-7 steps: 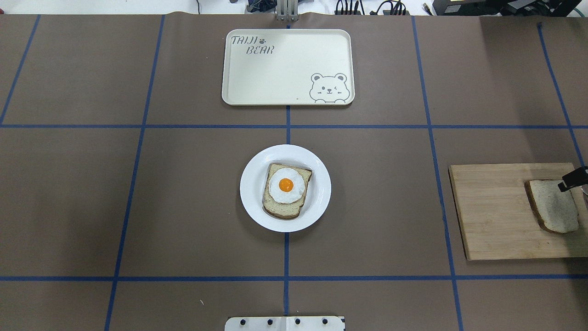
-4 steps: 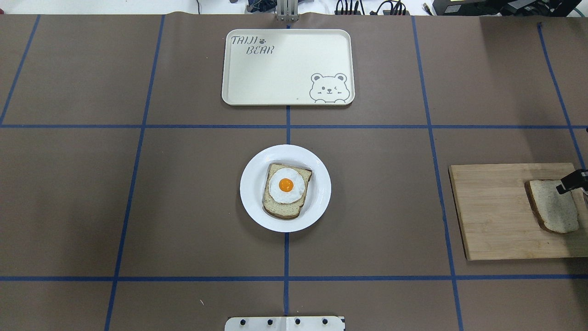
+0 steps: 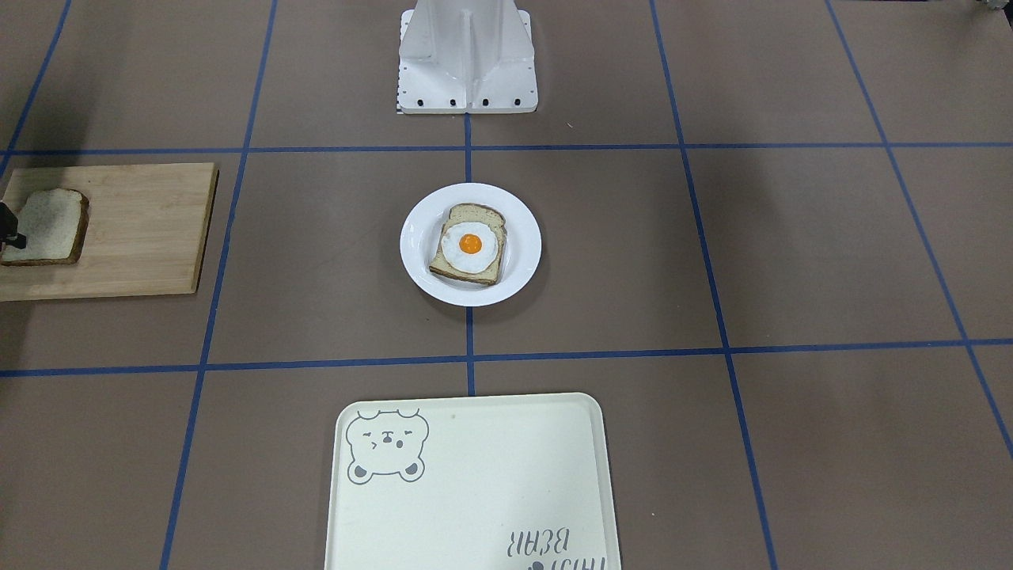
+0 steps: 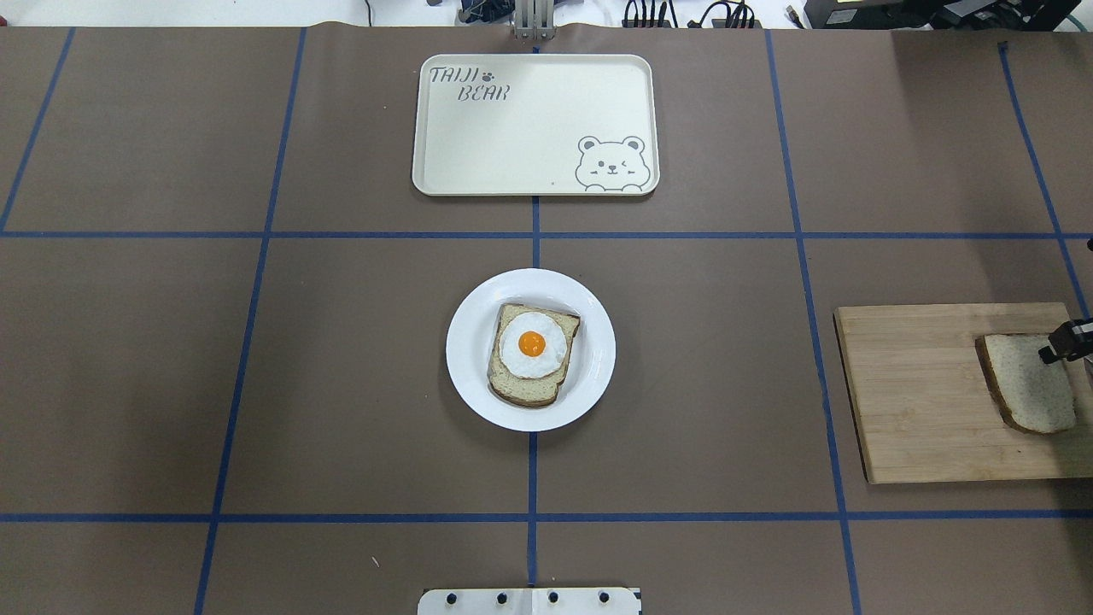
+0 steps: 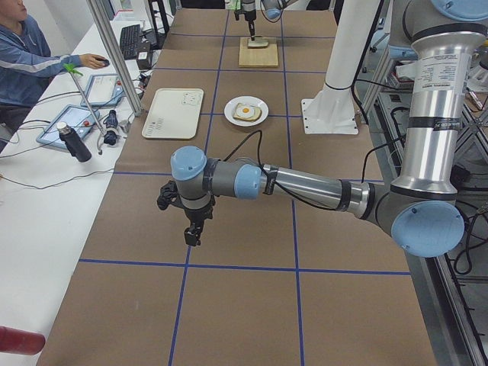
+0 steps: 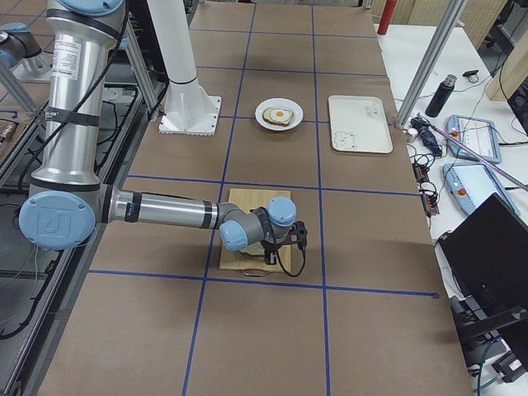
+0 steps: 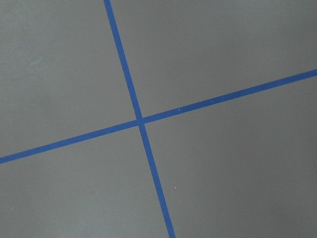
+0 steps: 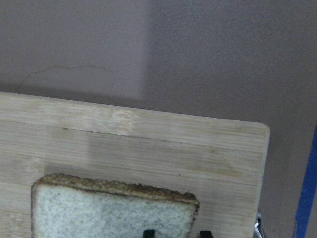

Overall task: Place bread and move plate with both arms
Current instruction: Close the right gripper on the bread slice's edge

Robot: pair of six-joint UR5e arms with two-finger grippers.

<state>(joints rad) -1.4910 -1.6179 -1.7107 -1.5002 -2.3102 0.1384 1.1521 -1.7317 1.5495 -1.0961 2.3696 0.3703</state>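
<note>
Table [image 4: 341, 359] spreads wide around plate [image 4: 465, 359] (bread [image 4: 1029, 389] near board [image 4: 914, 393] end).

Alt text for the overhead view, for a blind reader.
A white plate holding egg-topped toast sits at centre. At right, plain bread lies on a wooden board, the right pincer at its far corner. A cream bear tray lies beyond.

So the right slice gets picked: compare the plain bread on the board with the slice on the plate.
Topping: the plain bread is bare; the plated slice carries a fried egg. Support: the plain bread lies on the wooden board, the plated slice on the white plate. Both are brown-crusted, flat.
</note>
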